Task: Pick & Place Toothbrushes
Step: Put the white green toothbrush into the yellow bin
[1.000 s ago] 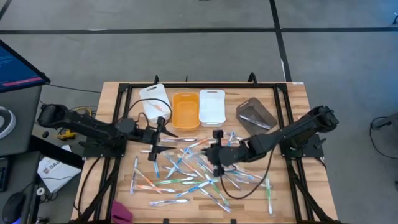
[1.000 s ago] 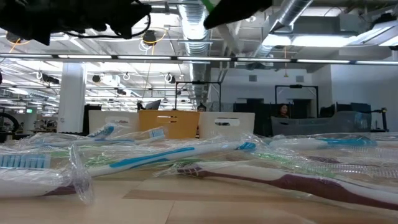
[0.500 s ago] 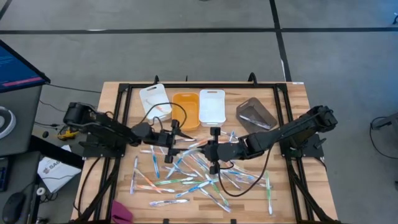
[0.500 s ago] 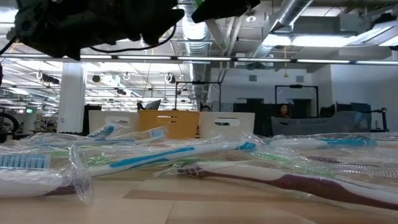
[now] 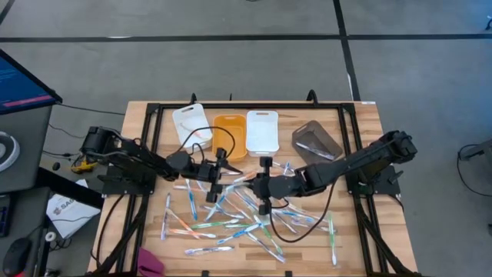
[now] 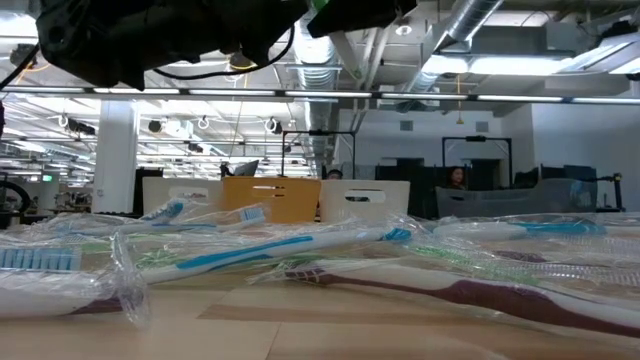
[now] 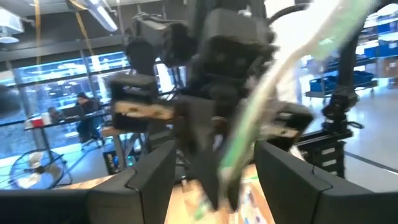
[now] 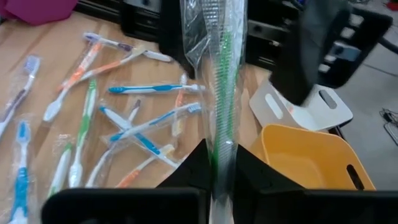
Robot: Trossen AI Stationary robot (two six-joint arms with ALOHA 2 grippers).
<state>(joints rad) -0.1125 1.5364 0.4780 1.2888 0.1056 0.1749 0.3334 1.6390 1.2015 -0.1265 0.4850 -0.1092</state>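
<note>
Right pincer [image 8: 219,163]: your fingers are clamped on a green plastic-wrapped toothbrush [image 8: 221,74], above the wooden table [image 5: 361,127].
Left pincer [image 5: 217,175]: spread wide, facing it, holding nothing.
Loose toothbrushes [image 5: 231,215]: scattered below.

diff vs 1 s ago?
The left gripper moved a little to the right, jaws open, closing on the right gripper. The right gripper edged slightly left, staying shut on a green wrapped toothbrush. Loose toothbrushes and bins unchanged.
</note>
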